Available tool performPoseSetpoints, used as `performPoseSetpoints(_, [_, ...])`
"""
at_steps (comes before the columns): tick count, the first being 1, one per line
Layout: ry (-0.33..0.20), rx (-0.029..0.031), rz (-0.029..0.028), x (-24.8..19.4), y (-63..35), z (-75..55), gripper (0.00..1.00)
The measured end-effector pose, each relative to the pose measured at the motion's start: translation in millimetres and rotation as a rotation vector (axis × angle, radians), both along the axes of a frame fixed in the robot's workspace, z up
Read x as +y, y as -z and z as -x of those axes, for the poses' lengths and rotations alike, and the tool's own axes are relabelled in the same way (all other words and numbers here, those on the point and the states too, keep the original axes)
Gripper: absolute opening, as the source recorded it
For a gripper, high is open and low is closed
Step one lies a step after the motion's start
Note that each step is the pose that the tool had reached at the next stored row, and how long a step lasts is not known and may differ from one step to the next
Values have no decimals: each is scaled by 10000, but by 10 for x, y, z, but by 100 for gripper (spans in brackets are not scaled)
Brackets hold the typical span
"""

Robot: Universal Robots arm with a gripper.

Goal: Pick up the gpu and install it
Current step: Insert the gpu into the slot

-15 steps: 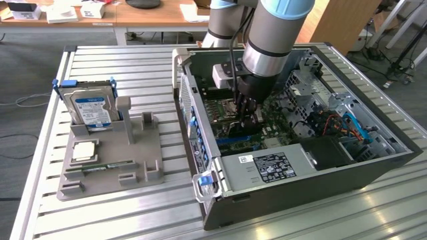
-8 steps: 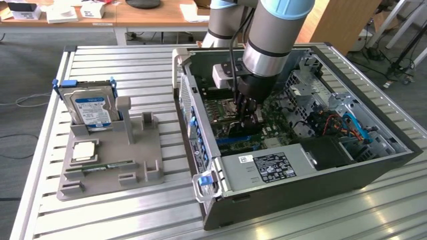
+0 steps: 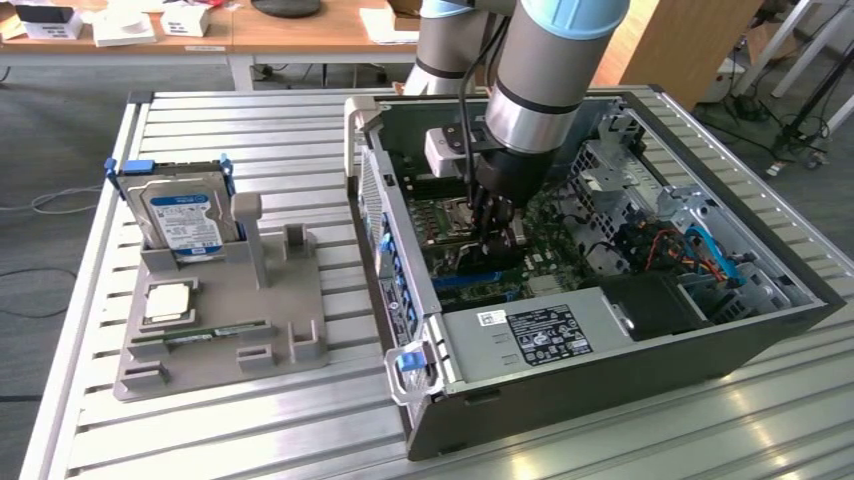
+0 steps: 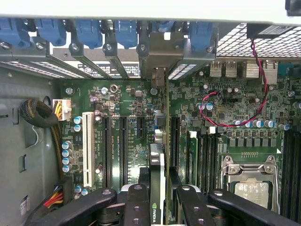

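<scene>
The black two-finger gripper (image 4: 157, 200) is down inside the open dark computer case (image 3: 747, 335). It is closed on the gpu (image 4: 156, 165), a thin flat dark card seen edge-on, with one finger on each face of it. The card lies directly under the gripper, above the green motherboard (image 4: 117, 141). Its long axis runs parallel to the long black expansion slots (image 4: 123, 146), pointing away from the gripper to the grey metal bracket (image 4: 160, 59) at the rear wall (whether the lower edge already sits in a slot, one cannot tell).
</scene>
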State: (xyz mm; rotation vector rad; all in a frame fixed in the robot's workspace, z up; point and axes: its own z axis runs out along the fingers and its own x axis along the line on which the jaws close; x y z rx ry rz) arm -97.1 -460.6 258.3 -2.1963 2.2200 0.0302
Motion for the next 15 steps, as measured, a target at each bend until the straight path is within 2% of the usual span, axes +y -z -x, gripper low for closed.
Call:
performPoseSetpoints(4, [0, -1, -16, 0, 2, 0, 27])
performPoseSetpoints(15, [3, 1, -17, 0, 15, 0, 27])
